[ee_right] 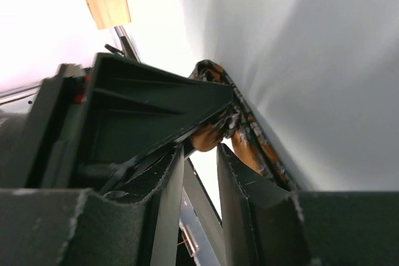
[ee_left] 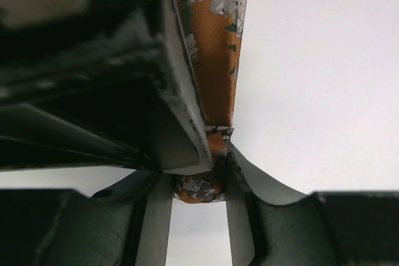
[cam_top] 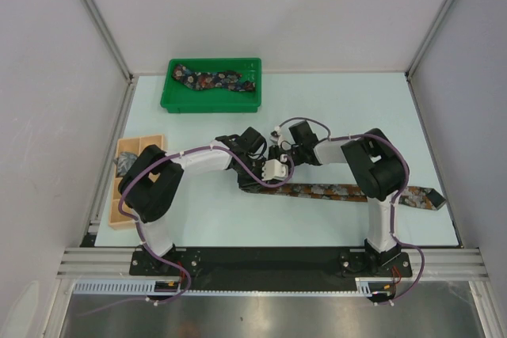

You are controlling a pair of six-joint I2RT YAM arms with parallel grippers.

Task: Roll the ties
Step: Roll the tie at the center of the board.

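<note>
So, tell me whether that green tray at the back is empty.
No, a dark floral tie lies inside the green tray, seen from the top camera.

Colours across the pale blue-white counter (cam_top: pixel 356 116)

The rust-orange tie (cam_top: pixel 337 191) near the front edge shows a grey-and-white floral print with dark green flecks. The dark navy tie (cam_top: pixel 214 81), busy with multicolour flowers, lies in the bright green tray (cam_top: pixel 210 105) at the back edge. The tan wooden compartment box (cam_top: pixel 127 148) at the left edge holds a grey-blue tie (cam_top: pixel 127 165).
</note>
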